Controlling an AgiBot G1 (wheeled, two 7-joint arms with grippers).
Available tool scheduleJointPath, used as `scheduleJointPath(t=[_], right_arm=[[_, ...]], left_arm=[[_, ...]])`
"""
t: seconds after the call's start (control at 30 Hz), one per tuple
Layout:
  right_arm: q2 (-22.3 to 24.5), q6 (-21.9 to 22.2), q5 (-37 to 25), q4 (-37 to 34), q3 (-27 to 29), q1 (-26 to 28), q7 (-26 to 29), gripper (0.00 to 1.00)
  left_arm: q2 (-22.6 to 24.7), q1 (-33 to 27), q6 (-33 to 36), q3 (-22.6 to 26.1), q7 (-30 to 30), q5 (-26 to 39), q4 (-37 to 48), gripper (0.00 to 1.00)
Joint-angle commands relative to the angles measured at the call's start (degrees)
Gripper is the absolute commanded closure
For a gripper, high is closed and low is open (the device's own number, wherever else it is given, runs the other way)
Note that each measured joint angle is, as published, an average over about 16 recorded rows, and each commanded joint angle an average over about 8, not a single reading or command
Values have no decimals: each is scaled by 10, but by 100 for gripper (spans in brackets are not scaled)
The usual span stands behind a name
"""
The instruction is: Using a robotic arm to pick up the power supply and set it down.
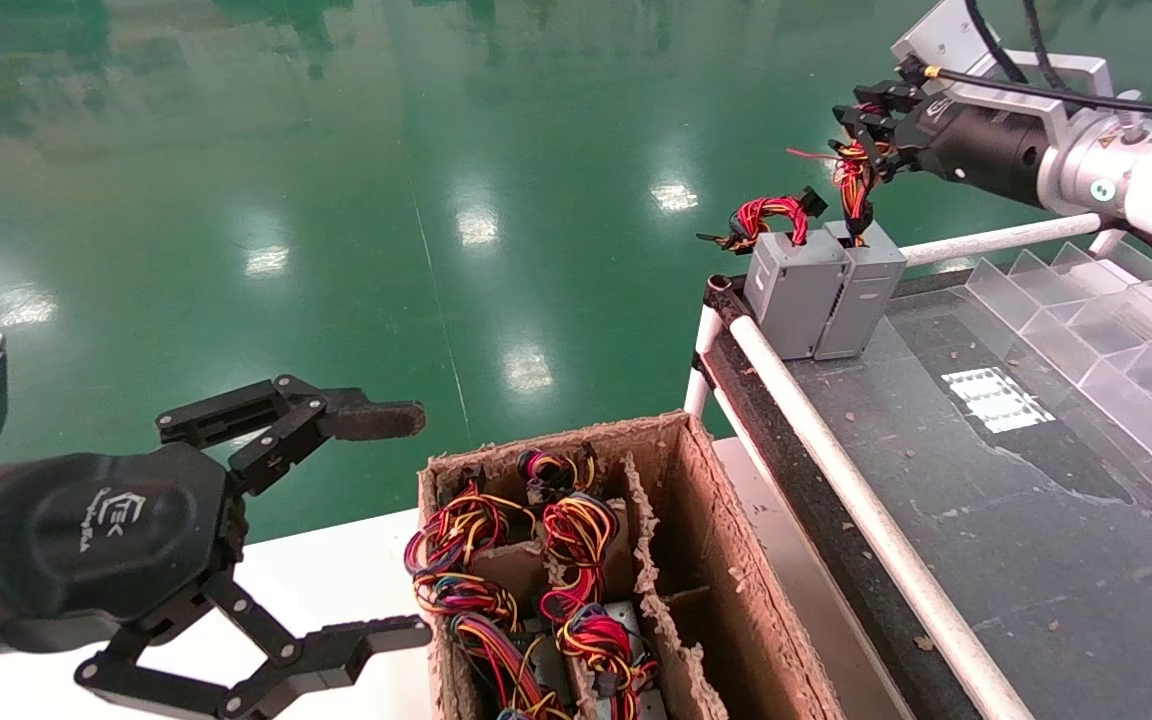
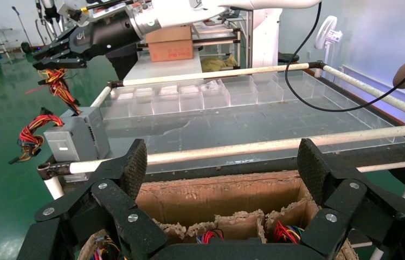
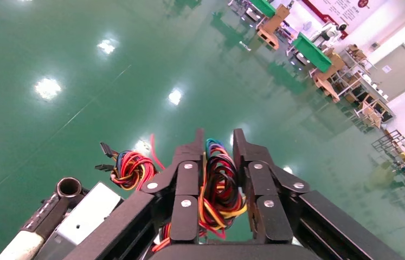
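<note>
The power supply [image 1: 861, 290], a small grey box, stands upright at the far-left corner of the glass-topped table [image 1: 1016, 520]. Its straight bundle of red, yellow and orange wires [image 1: 852, 180] rises into my right gripper [image 1: 861, 140], which is shut on the bundle. In the right wrist view the wires [image 3: 216, 184] fill the gap between the gripper's [image 3: 219, 142] fingers, and the box itself is hidden beneath. The left wrist view shows the power supply [image 2: 96, 135] and the right gripper [image 2: 53, 57] from afar. My left gripper [image 1: 411, 525] [image 2: 222, 162] hangs open and empty beside the cardboard box.
A like grey box [image 1: 794, 290] with a curled red wire loop [image 1: 766, 218] touches the power supply's left side. A cardboard box [image 1: 726, 560] with dividers holds several wire-bundled units. White rails [image 1: 866, 510] edge the table; clear plastic bins [image 1: 1126, 350] line its far right.
</note>
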Motion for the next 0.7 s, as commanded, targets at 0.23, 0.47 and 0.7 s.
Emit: scheduleJointPath(t=[0.23, 0.47, 0.7], right_arm=[[5, -4, -1, 0, 0, 0, -5, 0], [11, -7, 2, 0, 2, -2, -7, 0], [16, 0, 7, 5, 5, -3, -20, 0]], left_arm=[[0, 0, 0, 0, 0, 0, 0, 0], [0, 0, 0, 0, 0, 0, 0, 0], [0, 0, 0, 0, 0, 0, 0, 0]])
